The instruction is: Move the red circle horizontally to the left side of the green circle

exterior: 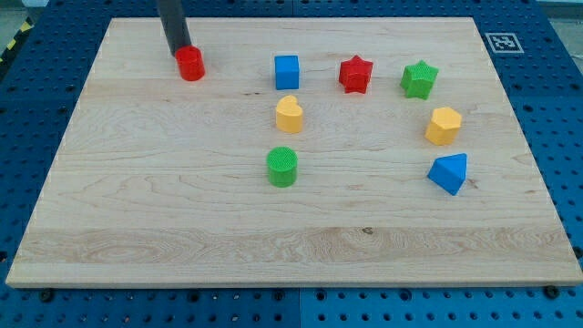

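Your red circle [190, 64] sits far up and left of the green circle [282, 167], with my tip [183, 51] touching its upper-left edge. There is no claw on this rod. An off-centre push could let it roll aside. The yellow heart [290, 114] stands above the green circle, clear of the path.

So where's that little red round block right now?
The red circle sits near the board's top-left in the camera view, touching my tip, which is just above it, well left of the blue cube.
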